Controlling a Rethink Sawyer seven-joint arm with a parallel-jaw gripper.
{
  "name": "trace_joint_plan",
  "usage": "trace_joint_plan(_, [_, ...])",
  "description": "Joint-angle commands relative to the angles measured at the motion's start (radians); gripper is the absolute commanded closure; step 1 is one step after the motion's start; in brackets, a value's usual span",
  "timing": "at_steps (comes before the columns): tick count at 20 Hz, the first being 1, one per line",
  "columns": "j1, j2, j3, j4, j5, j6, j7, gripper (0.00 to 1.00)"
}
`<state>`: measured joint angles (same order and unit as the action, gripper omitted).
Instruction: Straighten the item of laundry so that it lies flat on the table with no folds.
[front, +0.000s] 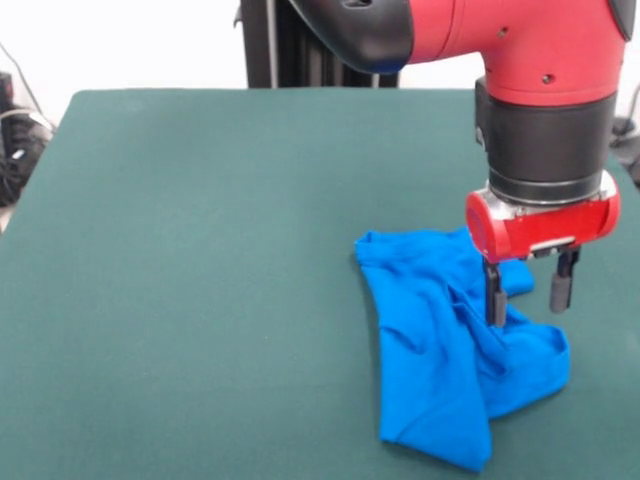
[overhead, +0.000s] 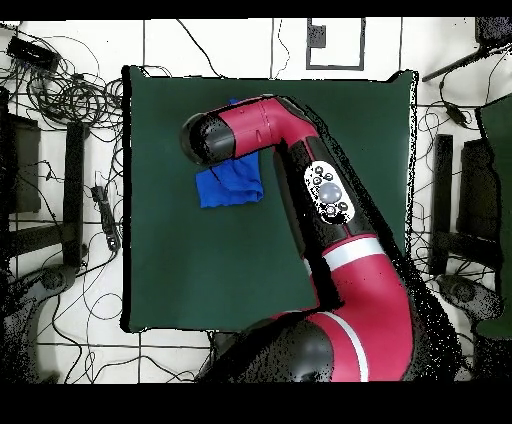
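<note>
Tangled black cables (overhead: 60, 95) on white floor tiles (overhead: 190, 45) — both sides.

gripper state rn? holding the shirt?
End effector: open, holding nothing; one finger down on the crumpled blue T-shirt.

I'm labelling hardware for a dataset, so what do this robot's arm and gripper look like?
The arm has glossy red rounded shells, black joint sections and a black wrist collar. In the overhead view a grey oval button panel sits on its upper side. The gripper has a red bar-shaped body with a silver band and two slim dark fingers.
</note>
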<state>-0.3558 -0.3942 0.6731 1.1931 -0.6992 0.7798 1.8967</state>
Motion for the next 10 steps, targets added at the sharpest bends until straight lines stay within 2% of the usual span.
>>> trace_joint_plan(1, [0.023,0.062,0.030,0.053,-0.043,-0.027,-0.255,0.00])
trace_joint_plan(10, [0.025,0.066,0.015,0.077,-0.069,-0.079,-0.222,0.00])
